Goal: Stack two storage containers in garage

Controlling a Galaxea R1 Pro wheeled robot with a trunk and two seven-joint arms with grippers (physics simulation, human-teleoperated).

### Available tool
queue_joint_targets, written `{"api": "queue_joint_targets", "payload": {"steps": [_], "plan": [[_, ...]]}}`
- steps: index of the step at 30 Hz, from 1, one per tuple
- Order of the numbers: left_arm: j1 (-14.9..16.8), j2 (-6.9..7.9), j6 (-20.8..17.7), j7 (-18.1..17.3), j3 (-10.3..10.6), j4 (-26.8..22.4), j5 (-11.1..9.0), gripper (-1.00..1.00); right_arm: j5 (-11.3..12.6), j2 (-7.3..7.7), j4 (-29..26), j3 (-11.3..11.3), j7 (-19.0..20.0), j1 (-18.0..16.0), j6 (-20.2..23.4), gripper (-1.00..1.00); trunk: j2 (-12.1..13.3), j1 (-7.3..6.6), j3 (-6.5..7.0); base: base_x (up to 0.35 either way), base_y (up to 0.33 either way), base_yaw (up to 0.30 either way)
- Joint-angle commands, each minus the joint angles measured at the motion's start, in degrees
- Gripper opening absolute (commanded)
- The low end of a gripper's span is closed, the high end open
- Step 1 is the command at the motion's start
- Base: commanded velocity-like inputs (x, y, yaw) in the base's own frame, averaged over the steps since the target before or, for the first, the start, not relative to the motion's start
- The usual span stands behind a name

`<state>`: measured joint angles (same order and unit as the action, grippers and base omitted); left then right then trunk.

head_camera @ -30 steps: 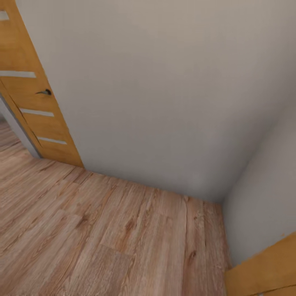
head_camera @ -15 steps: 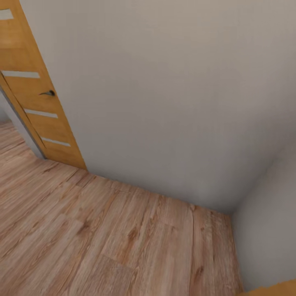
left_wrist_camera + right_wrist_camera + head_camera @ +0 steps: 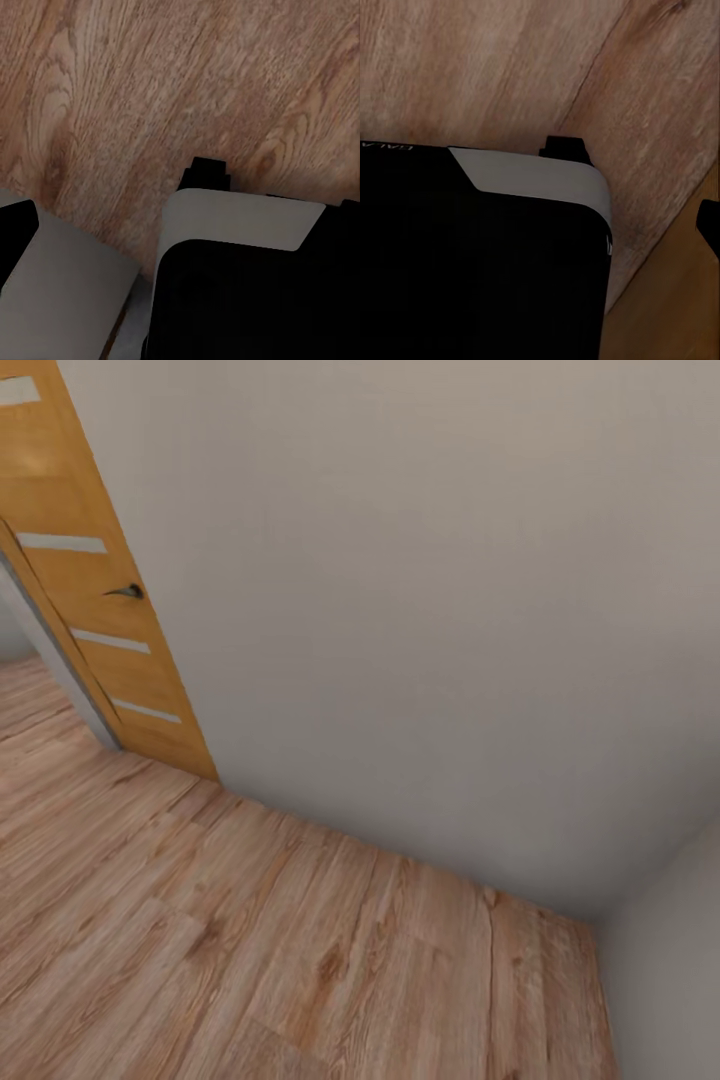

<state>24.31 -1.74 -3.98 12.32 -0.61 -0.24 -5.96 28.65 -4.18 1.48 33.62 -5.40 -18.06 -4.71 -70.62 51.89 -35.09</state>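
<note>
Left wrist view: black-and-white robot body over the light wood-plank floor. No fingers discernible, so cannot tell whether the left gripper is released or clenched, or what it holds.

Right wrist view: the same sort of dark housing with a pale edge above planks; an orange-brown wooden surface at one corner. Right gripper's state likewise undeterminable.

Head view: plank flooring runs to a corner of plain pale walls. A wood-framed door with narrow glass strips and a dark lever handle stands at left.
</note>
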Motion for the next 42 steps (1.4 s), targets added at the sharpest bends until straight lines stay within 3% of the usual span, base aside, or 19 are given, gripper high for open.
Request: {"api": "queue_joint_targets", "payload": {"steps": [1,33,42], "plan": [[0.04,-0.02,-0.15,0.16,0.0,-0.03,-0.55,1.0,0.53,-0.04,0.14,0.48,-0.05,-0.05,-0.3,1.0,-0.02,0.03,-0.05,0.321,0.0,0.266],[0.04,-0.02,-0.15,0.16,0.0,-0.03,-0.55,1.0,0.44,-0.04,0.11,0.48,-0.05,-0.05,-0.31,1.0,-0.02,0.03,-0.05,0.319,0.0,0.269],[0.04,-0.02,-0.15,0.21,0.0,-0.03,-0.55,1.0,0.44,-0.04,0.15,0.48,-0.05,-0.05,-0.32,1.0,-0.02,0.03,-0.05,0.101,0.0,0.27]]}}
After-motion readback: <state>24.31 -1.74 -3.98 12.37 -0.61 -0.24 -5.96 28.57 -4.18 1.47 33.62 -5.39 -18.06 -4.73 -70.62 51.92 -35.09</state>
